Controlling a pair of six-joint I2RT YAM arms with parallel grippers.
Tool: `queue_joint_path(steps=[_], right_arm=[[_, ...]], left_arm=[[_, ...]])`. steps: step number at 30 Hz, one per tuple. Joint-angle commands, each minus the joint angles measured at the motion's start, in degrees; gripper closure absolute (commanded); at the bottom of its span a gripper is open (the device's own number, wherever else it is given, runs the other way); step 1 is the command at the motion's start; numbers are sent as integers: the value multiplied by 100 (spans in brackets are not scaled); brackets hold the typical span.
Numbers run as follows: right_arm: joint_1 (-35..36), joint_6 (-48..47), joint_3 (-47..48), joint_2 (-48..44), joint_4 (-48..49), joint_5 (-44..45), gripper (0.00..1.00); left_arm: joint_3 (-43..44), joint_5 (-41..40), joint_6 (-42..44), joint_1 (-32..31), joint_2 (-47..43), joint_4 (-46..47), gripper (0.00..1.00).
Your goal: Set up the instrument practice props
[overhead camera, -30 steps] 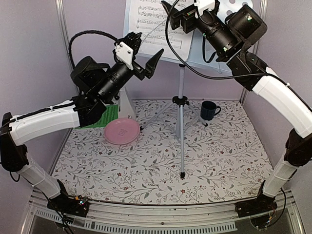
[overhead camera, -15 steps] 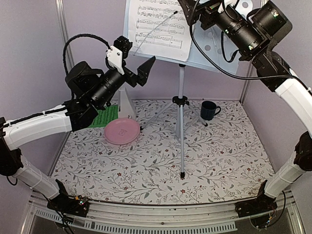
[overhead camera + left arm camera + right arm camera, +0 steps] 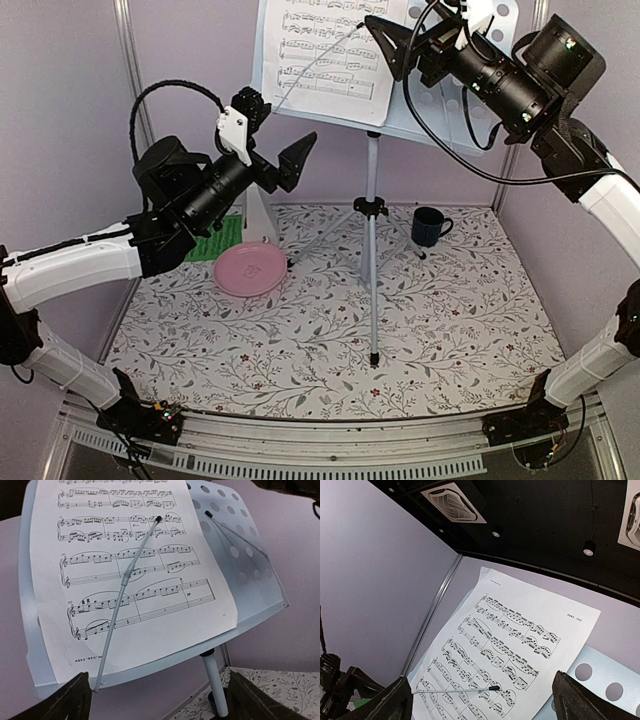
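The pale blue-grey perforated music stand (image 3: pixel 440 115) stands on its silver tripod (image 3: pixel 372 230) at the back centre. The white music sheet (image 3: pixel 320 55) rests on its desk under a thin wire holder; it also shows in the left wrist view (image 3: pixel 125 565) and the right wrist view (image 3: pixel 510 650). The green mat lies flat at the back left. The white pyramid metronome (image 3: pixel 258 215) stands beside it. My left gripper (image 3: pixel 275 130) is open and empty, left of and below the desk. My right gripper (image 3: pixel 410 25) is open and empty, in front of the desk's top.
A pink plate (image 3: pixel 250 268) lies in front of the metronome. A dark blue mug (image 3: pixel 430 226) stands right of the tripod. Tripod legs spread over the flowered cloth (image 3: pixel 450 320). Lilac walls close in the back and sides.
My right gripper has moved to the right, off the white sheet's top edge. My left gripper has drawn back a little to the left. Both stay open.
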Motion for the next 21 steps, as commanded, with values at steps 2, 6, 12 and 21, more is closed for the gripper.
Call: queue_joint_path(steps=[2,6,12,21], right_arm=[[-19,221,-83,-203,-185,-157,1],[-19,363,-125,-237,-341,-187,1],[-24,474,-129,-293,-416,-240,1],[-23,807,-103,-350,-921,-172,1]], left_arm=[[-194,-31,-205,71,-223,-108,5],[-253,6,-239,69,-268,-194,5],[-430,91,-291,69,-320,-168,5],[-831,220,-457,62,-506,-138,5]])
